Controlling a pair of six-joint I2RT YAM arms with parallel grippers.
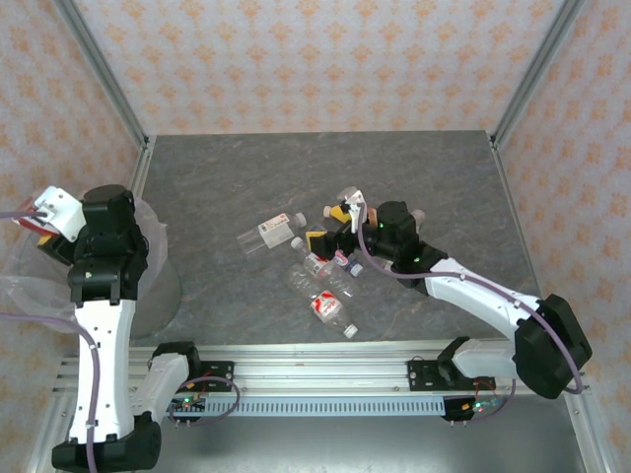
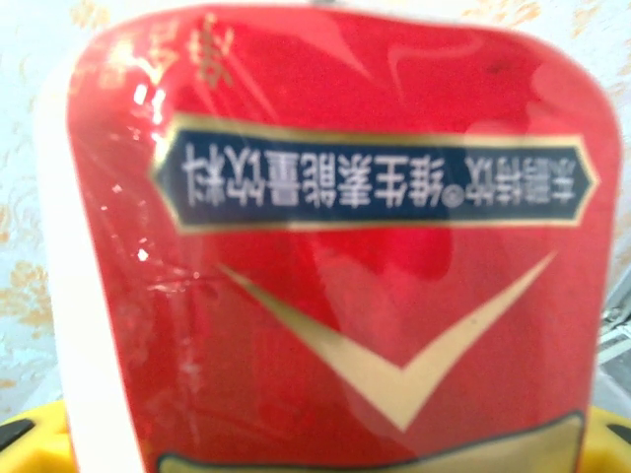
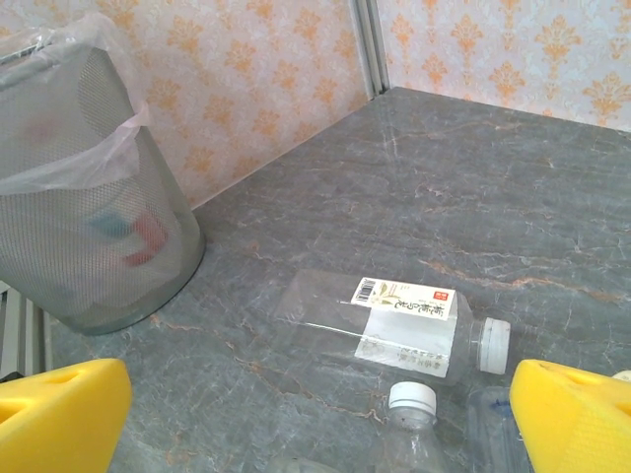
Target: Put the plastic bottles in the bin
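The bench (image 1: 296, 168) has the bin (image 3: 59, 197) at its left edge and loose bottles (image 1: 320, 281) in the middle. Left claw (image 1: 44, 215), clamped on a red-labelled bottle (image 2: 335, 296), hangs over the bin; I'd centre it above the mouth before releasing. Right claw (image 3: 315, 394) gapes wide.

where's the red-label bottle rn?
The red-label bottle is held in the left claw, at the far left of the top view, up by the bin.

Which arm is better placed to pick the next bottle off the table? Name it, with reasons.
Right. The right gripper hovers open over the loose bottles, the white-labelled bottle just ahead. The left gripper is shut on a red-labelled bottle by the bin.
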